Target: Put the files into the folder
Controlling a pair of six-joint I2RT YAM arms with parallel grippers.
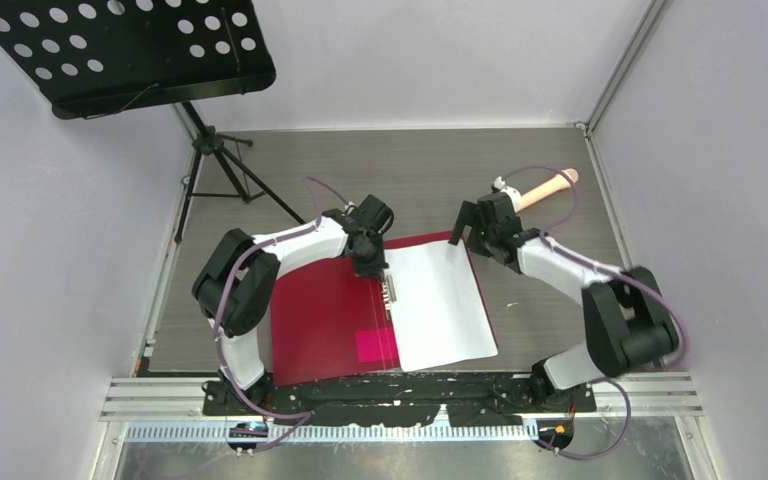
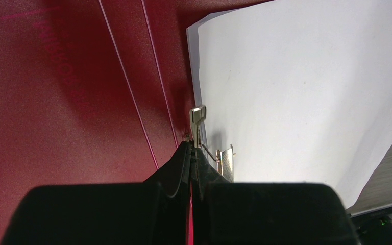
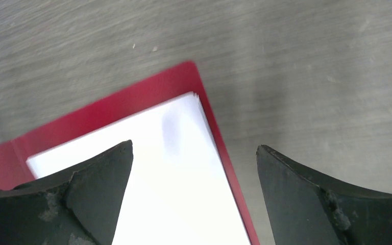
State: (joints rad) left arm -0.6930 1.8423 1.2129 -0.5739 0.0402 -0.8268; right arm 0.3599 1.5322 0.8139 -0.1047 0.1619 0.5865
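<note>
The folder [image 1: 325, 320] lies open toward the near edge of the table [image 1: 410, 170], and the papers [image 1: 440, 300] already rest on its right half, slightly askew. The left end effector [image 1: 372, 262] is pinched closed, its tips at the metal clip [image 1: 391, 292] on the spine, probably to work the clamp over the sheets (whether it grips the lever I cannot tell). The right end effector [image 1: 465, 232] is spread wide above the papers' far corner, likely ready to steady them. No legible writing; the pink patch [image 1: 375, 345] looks blank
</note>
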